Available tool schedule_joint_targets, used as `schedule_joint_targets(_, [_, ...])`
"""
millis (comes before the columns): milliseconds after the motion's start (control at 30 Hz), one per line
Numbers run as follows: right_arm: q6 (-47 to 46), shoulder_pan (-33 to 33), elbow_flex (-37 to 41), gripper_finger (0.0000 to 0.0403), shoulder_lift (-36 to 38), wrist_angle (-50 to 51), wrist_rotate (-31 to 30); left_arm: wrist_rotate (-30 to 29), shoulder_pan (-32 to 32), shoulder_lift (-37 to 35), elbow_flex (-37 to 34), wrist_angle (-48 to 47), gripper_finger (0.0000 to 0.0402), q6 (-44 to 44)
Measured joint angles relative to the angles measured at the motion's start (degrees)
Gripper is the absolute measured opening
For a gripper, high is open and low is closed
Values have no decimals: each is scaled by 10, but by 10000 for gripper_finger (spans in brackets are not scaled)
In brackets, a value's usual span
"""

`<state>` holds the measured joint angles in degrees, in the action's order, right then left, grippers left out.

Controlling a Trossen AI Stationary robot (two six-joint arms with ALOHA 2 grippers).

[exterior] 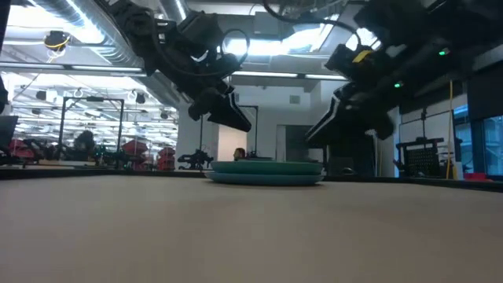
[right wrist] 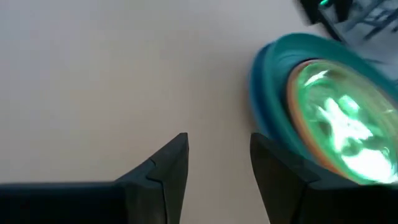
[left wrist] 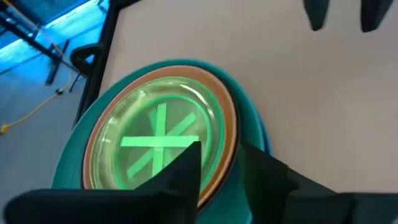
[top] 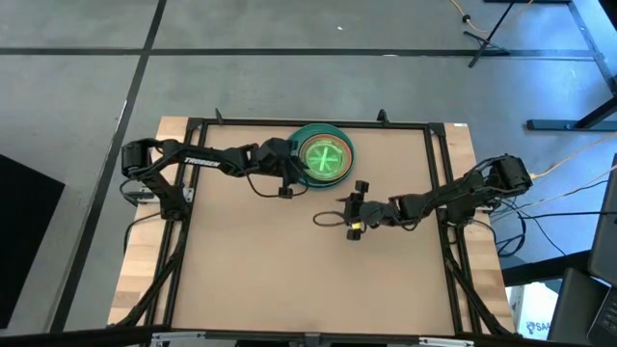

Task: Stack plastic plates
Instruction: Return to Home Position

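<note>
The plates sit in one stack [top: 326, 157] near the table's far edge, resting on the tabletop. A neon-green plate [left wrist: 158, 140] lies on top, a peach rim [left wrist: 227, 118] shows below it, and a large teal plate [left wrist: 249, 112] is lower still. The stack also shows in the low view [exterior: 267, 171] and the right wrist view [right wrist: 323, 118]. My left gripper [left wrist: 221, 171] is open, raised over the stack's left rim [top: 297, 166]. My right gripper [right wrist: 217, 158] is open above bare table, near and right of the stack [top: 349, 209].
A dark frame [top: 289, 123] borders the brown tabletop on its far, left and right sides. Bare tabletop [top: 289, 270] stretches from the stack toward the near edge. A cable loop [top: 323, 220] hangs beside the right gripper.
</note>
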<state>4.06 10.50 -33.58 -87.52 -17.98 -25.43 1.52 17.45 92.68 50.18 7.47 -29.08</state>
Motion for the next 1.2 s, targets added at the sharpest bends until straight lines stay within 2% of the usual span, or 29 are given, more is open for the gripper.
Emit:
schedule_joint_targets(133, [60, -32, 0, 166, 0, -34, 9, -22, -11, -18, 0, -15, 119, 0])
schedule_joint_targets(300, [129, -59, 0, 166, 12, -53, 23, 3, -12, -77, -15, -61, 118, 7])
schedule_joint_targets(400, [147, -91, 0, 166, 25, -59, 76, 16, 0, -127, -67, -24, 109, 22])
schedule_joint_targets(600, [155, -172, 0, 162, 42, -84, 224, 41, 16, -239, -208, 93, 87, 79])
schedule_joint_targets(700, [154, -199, 0, 137, 51, -86, 273, 39, 18, -294, -261, 115, 74, 111])
schedule_joint_targets(800, [142, -211, 1, 95, 65, -75, 303, 27, 13, -348, -304, 127, 55, 155])
schedule_joint_targets(1000, [110, -210, 27, 10, 116, -70, 349, -41, -31, -445, -382, 126, 8, 216])
schedule_joint_targets(1200, [42, -210, 109, 17, 189, -139, 373, -48, -56, -545, -444, 127, 7, 250])
